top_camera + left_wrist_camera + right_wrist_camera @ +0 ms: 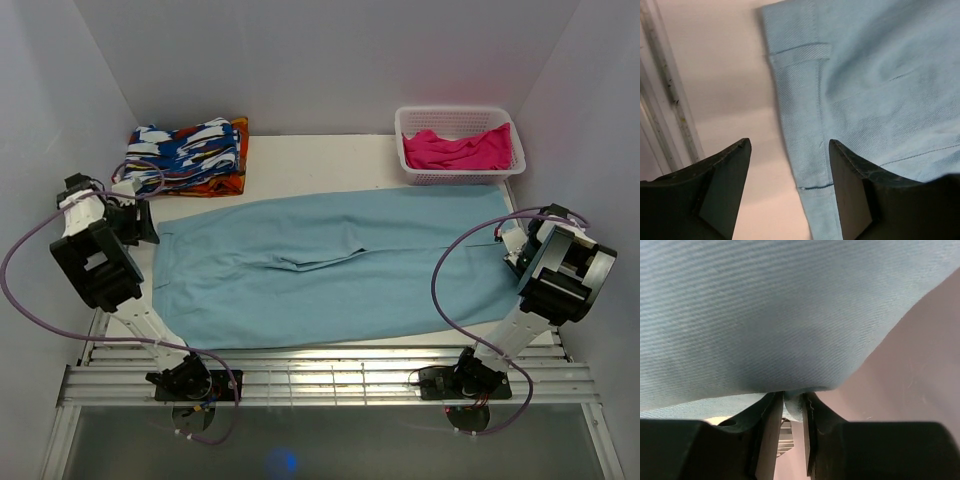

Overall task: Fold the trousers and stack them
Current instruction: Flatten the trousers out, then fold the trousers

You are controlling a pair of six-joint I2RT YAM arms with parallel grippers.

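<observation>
At the near edge, the left arm (95, 265) and the right arm (560, 275) are bolted to the metal rails (330, 378), one at each side, so both ends of the cloth can be reached.

A little farther in, the trousers (330, 265) are spread flat across the middle of the table (330, 160), waist to the left and leg ends to the right. They are not yet folded.

The left gripper (790, 145) is held just above the waist edge. Its fingers (727, 175) are wide apart and nothing is gripped. It looks ready to be put down over that edge.

The right gripper (794, 402) is at the leg end. There the two fingers (771, 435) are squeezed together on a small bit of the blue cloth, likely so that end can be lifted and carried over.

At the far left, one folded patterned cloth (190, 155) is seen, perhaps where the stack is made. At the far right, one pink garment (460, 150) is kept in one white basket (455, 112).

In all, two arms, two grippers and one pair of trousers are counted.
</observation>
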